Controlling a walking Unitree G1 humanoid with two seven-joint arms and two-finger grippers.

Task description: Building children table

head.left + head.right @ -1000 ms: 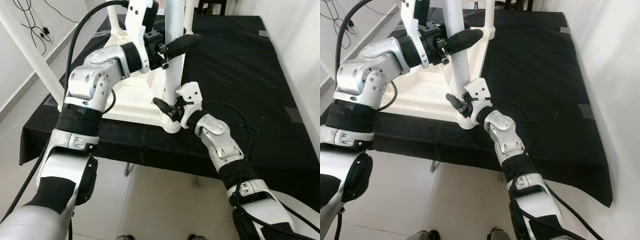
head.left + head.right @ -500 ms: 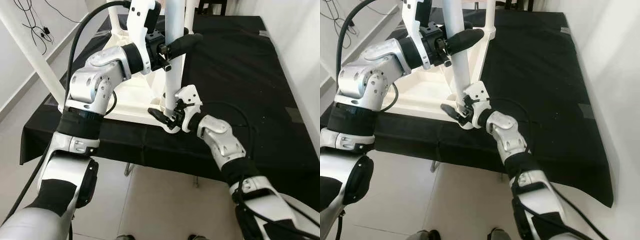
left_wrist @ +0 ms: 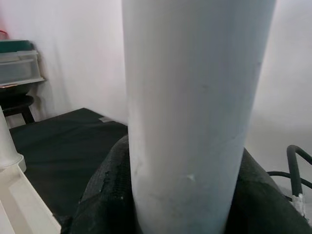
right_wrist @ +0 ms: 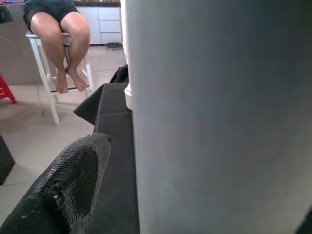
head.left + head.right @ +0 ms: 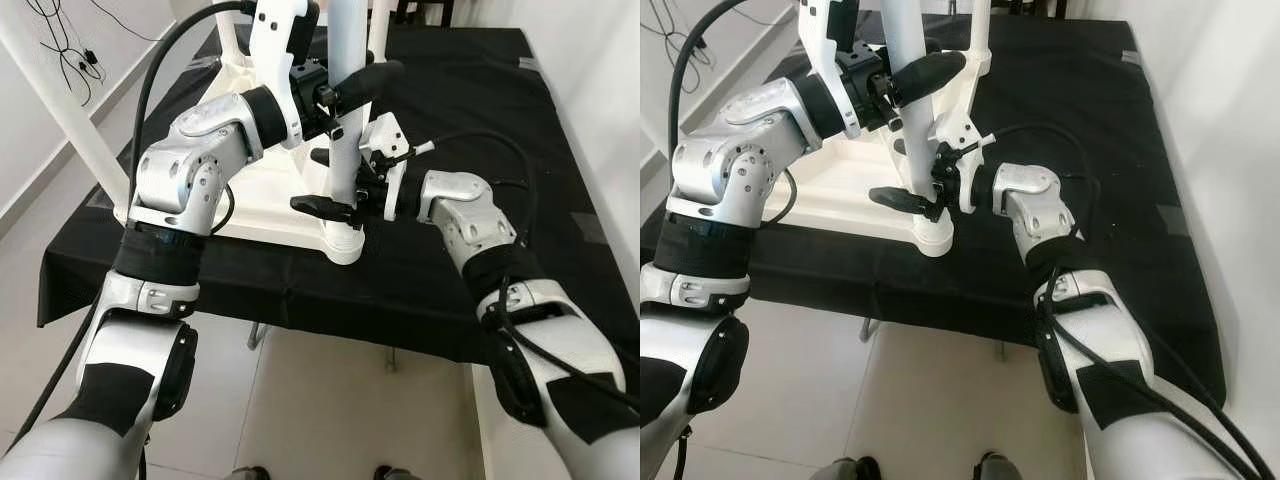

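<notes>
The white children's table [image 5: 262,200] lies upside down on a black-covered worktop [image 5: 460,90]. One white round leg [image 5: 345,150] stands upright in its near right corner socket [image 5: 343,240]. High on that leg my left gripper [image 5: 375,70] is shut, and in the left wrist view its black fingers [image 3: 105,195] press against the leg [image 3: 195,112]. Low on the leg, just above the socket, my right gripper [image 5: 312,182] is open and straddles it. In the right wrist view a gap separates one finger [image 4: 63,195] from the leg [image 4: 219,122].
Other white legs rise at the far corners [image 5: 378,20], and one slants up at the left [image 5: 60,100]. Cables [image 5: 65,45] hang on the left wall. A person sits on a white stool [image 4: 48,53] beyond the worktop. The worktop's near edge [image 5: 300,300] is close.
My right gripper has risen from the table's corner socket and turned level, so its fingers now straddle the leg's lower part. The right elbow swung out right. The left gripper holds still.
</notes>
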